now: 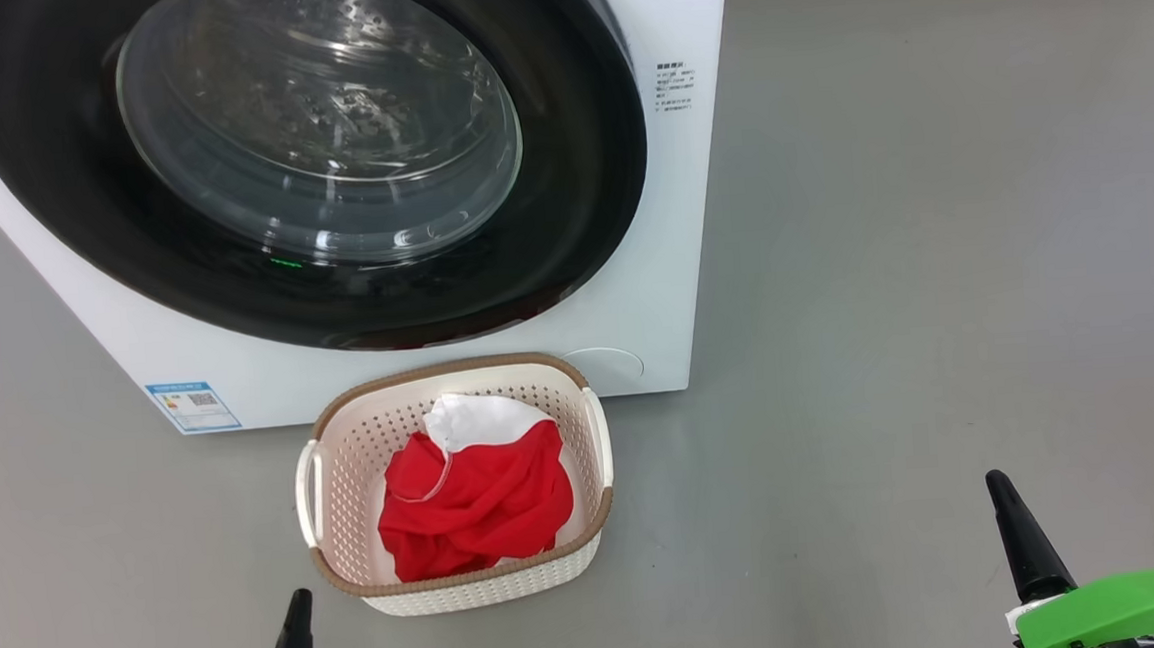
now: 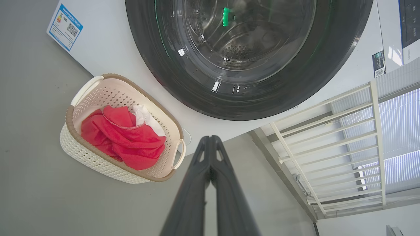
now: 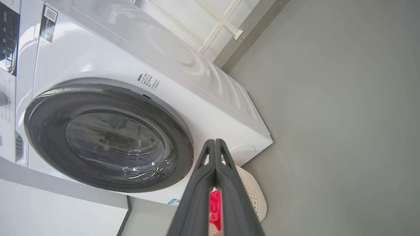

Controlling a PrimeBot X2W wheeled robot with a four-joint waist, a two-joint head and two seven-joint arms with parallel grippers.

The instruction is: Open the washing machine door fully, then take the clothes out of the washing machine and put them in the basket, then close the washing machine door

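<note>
Floor [image 1: 933, 242]: plain grey, carrying the machine and the basket.
Washing machine [image 1: 698, 256]: a white box at the upper left of the head view. The right wrist view adds its long side panel and a dark control panel [image 3: 7, 42].
Washing machine door [image 1: 584, 193]: shut flush against the front, a wide glossy black rim round a bulging clear glass bowl [image 1: 325, 129]. Through the glass, the left wrist view gives the perforated steel drum [image 2: 238, 52] and a green light [image 2: 225, 16].
Railing [image 2: 328, 144]: white bars beside the machine, seen from the left wrist.
Basket [image 1: 473, 591]: on the floor just in front of the machine, below the door. It is cream perforated plastic with a brown woven-look rim and side handles. From the right wrist it is mostly hidden behind the fingers.
Clothes [image 1: 478, 505]: bright red bundle with a white panel, lying inside the basket. The right wrist view catches a red sliver.
Right fingers [image 1: 1000, 488]: clenched together on nothing, well apart from the basket, with a green part [image 1: 1116, 612] at their base.
Left fingers [image 1: 299, 606]: pressed together, empty, near the basket's front corner.
Blue label [image 1: 193, 406]: low on the machine's front.
</note>
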